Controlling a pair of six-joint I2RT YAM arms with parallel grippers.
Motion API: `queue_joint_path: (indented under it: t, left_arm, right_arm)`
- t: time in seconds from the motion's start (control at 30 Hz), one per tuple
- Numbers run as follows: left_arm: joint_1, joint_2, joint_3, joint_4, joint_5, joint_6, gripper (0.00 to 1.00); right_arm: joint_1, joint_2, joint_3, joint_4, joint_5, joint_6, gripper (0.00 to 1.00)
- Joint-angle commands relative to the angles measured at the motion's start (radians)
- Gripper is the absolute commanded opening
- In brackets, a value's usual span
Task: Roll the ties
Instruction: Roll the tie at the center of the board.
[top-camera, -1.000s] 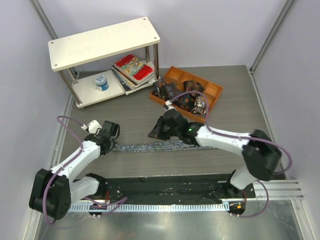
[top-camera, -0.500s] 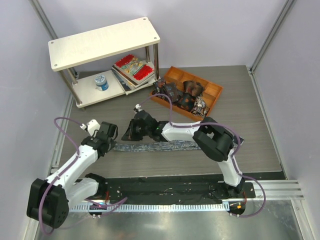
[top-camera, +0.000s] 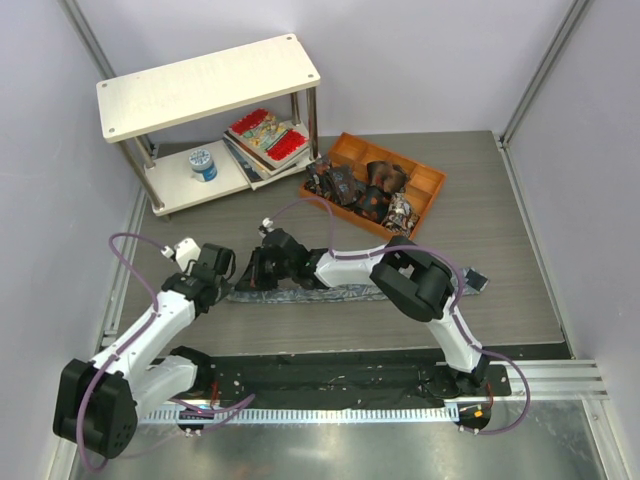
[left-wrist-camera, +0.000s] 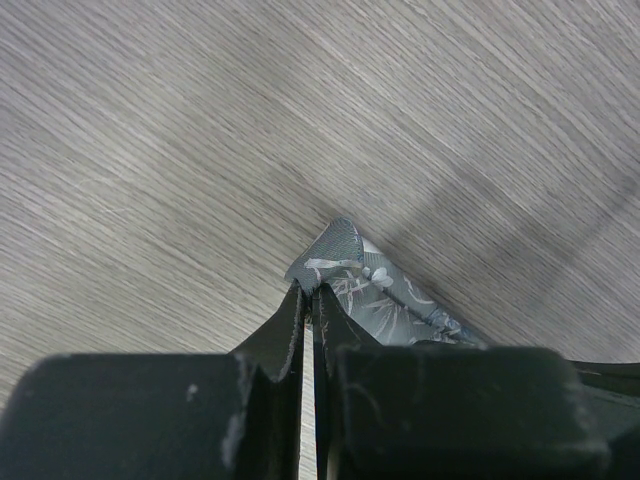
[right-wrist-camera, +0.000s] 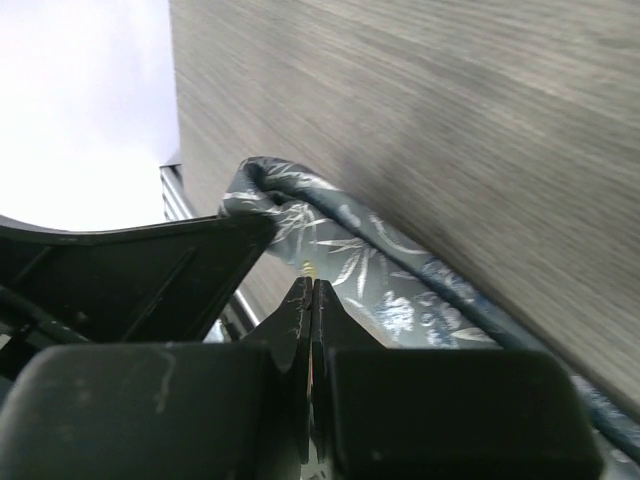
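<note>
- Cream shelf (top-camera: 205, 82) stands on metal legs at the far left of the grey table (top-camera: 500, 230); a blue-and-white can (top-camera: 203, 163) sits upright on its lower board.
- Black left gripper (left-wrist-camera: 311, 292) sits low at the left end of the tie (top-camera: 340, 293); its jaws are clenched tight, with the tips right at the tie's pointed end; in the left wrist view the cloth runs off under the right-hand finger; whether any cloth is nipped between the jaws cannot be told.
- Right gripper (right-wrist-camera: 311, 285) is just beside the left one, its arm reaching across from the right; its jaws are clenched too, tips down at the tie near that same end; in the right wrist view the end looks folded over just beyond the tips, with the other gripper's dark body beside it; a grasp cannot be told here either.
- Books (top-camera: 265, 135) with red patterned covers lie stacked at the right end of the lower board, jutting past its edge.
- Grey-blue with a pale leafy print, the tie lies flat in a straight line across mid-table; it passes under the right arm, and its far end shows beyond the elbow.
- Orange tray (top-camera: 425, 180) sits behind the tie, right of the shelf, set at an angle; dark rolls (top-camera: 345, 185) with red-orange print fill some of its compartments.
</note>
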Motion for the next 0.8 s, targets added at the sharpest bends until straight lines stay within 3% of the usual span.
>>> queue_joint_path:
  t: [0.0,0.53,0.77]
  left_arm:
    - [-0.009,-0.023,0.008,0.024,-0.012,0.035,0.0]
    - [-0.013,-0.064,0.005,0.012,0.002,0.055,0.0]
    - [-0.071,-0.069,0.03,-0.019,-0.008,0.033,0.0]
  right_arm:
    - [0.014,0.008,0.044,0.065,-0.035,0.033,0.01]
    - [0.033,0.089,0.113,-0.036,0.018,0.01,0.01]
    - [0.019,0.137,0.168,-0.083,0.024,0.005,0.01]
